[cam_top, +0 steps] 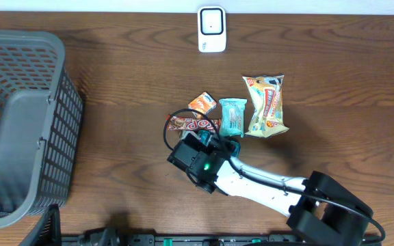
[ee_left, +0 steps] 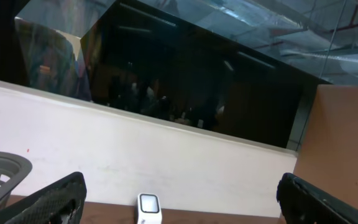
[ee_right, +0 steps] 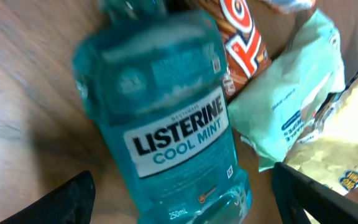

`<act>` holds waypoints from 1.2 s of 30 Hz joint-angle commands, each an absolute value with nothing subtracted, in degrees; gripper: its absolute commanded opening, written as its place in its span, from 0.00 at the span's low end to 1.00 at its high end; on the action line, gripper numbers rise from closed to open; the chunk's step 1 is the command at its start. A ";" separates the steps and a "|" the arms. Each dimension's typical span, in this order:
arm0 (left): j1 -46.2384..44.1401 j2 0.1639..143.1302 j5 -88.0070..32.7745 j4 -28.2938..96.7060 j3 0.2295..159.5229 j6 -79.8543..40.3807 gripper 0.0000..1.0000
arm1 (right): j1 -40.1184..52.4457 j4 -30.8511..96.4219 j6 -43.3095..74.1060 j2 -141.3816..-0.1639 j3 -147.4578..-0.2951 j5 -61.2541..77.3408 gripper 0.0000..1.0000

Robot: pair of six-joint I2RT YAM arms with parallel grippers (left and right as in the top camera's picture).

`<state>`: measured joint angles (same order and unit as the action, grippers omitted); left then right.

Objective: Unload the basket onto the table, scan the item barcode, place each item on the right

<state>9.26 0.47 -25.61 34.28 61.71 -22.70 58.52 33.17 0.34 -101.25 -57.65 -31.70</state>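
right arm: white link | black joints, cable | possibly green LED

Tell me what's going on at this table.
The right pincer hangs open over a teal plastic Listerine mouthwash bottle lying on the brown wooden table beside snack packets, fingers either side, not gripping. The left pincer, open and empty, faces the white scanner at the far edge. Nothing is lifted yet.

Ahead of the left gripper, a white wall is rising behind the dark wooden table and carrying a dark glass pane (dim reflections showing in it), a brown panel standing off to the gripper's right.
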 commanded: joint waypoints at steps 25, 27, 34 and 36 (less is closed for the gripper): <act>9.23 0.19 -26.35 34.63 63.09 -22.57 0.98 | 55.81 31.05 0.14 -111.09 -54.63 -30.46 0.79; 9.21 0.19 -26.35 34.70 63.16 -22.57 0.98 | 55.94 31.11 0.12 -113.47 -54.63 -30.48 0.77; 9.19 0.19 -26.35 35.24 63.13 -22.55 0.98 | 56.47 31.70 -0.82 -117.54 -54.63 -30.48 0.62; 9.19 0.19 -26.35 35.79 63.13 -22.57 0.98 | 56.51 31.66 -0.93 -117.54 -54.65 -30.48 0.60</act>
